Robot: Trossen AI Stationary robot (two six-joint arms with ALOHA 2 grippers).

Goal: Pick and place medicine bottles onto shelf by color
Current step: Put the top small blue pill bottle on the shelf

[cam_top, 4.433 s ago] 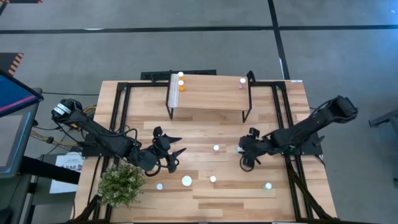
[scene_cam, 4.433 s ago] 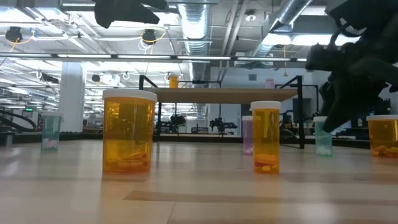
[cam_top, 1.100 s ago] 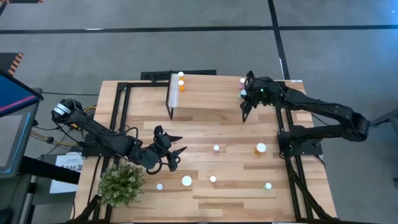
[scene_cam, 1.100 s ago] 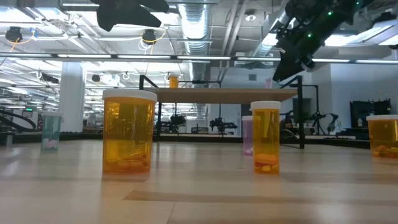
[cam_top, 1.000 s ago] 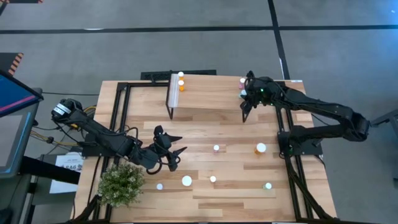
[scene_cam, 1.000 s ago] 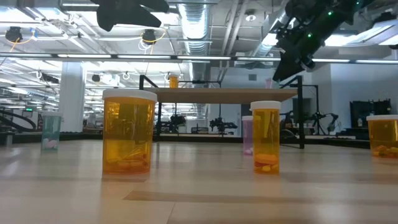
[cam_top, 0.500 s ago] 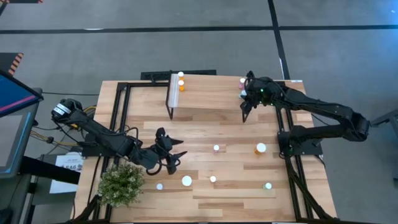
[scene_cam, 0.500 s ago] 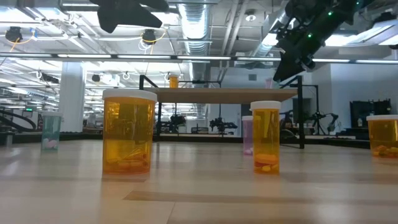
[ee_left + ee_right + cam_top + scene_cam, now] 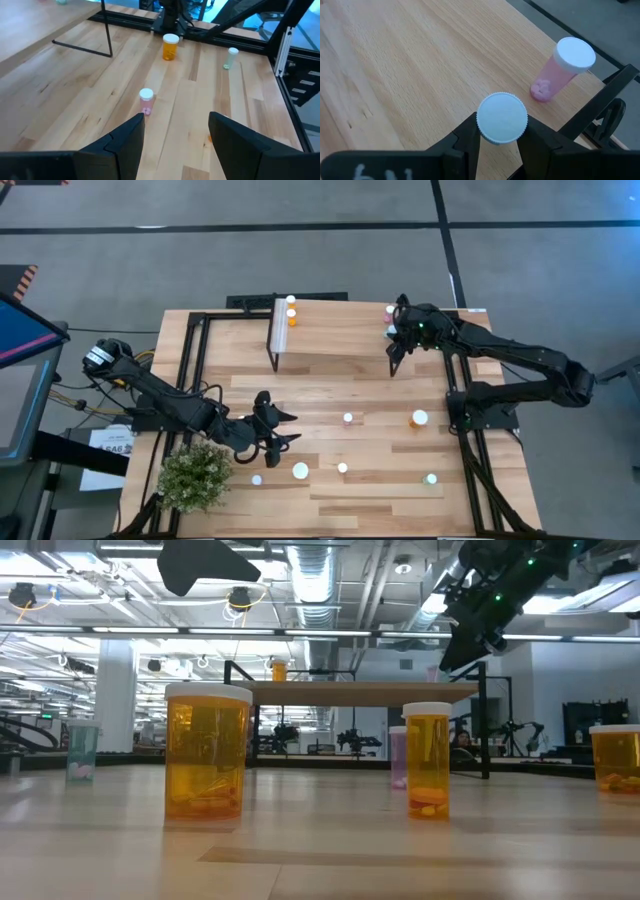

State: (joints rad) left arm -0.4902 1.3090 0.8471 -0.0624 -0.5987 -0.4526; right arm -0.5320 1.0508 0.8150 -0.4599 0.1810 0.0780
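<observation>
Two dark fingers (image 9: 467,137) of the right gripper (image 9: 501,131) are clamped on either side of a small white-capped bottle (image 9: 502,118), whose body colour cannot be told because only the round cap is seen from above. It is held over the right end of the small raised shelf with a light wood plank top and thin black legs (image 9: 335,330). Just beside it on that shelf top, a pink bottle with a white cap (image 9: 560,70) is seen standing near the corner. At the shelf's left end, an orange bottle with a white cap (image 9: 291,314) is placed.

Fingers of the left gripper (image 9: 272,430) are spread apart with nothing between them; this gripper is held above the large wooden tabletop (image 9: 330,500), near a small green leafy plant (image 9: 195,474). Ahead of it, in its wrist view, a small pink bottle (image 9: 145,100) is seen upright on the table, with an orange bottle (image 9: 170,46) and a pale green bottle (image 9: 231,57) farther off.

In the low view, a wide orange bottle (image 9: 207,751) and a narrower orange bottle (image 9: 428,760) are seen standing on the table in front of the shelf.
</observation>
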